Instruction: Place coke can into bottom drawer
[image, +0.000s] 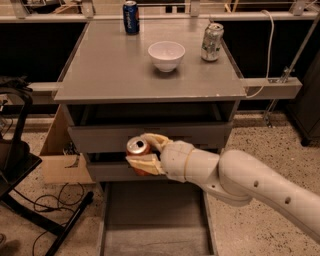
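My gripper (142, 151) is shut on the coke can (138, 150), a small red-orange can with a silver top, held upright between the cream fingers (152, 140). It hangs in front of the two upper drawer fronts, above the back of the bottom drawer (155, 220). The bottom drawer is pulled open, a long shallow grey tray with nothing in it. My white arm reaches in from the lower right.
On the cabinet top (115, 75) stand a blue can (131, 17), a white bowl (166, 55) and a white-green can (212, 42). A cardboard box (62, 160) and cables lie on the floor at left, beside a black chair base (20, 165).
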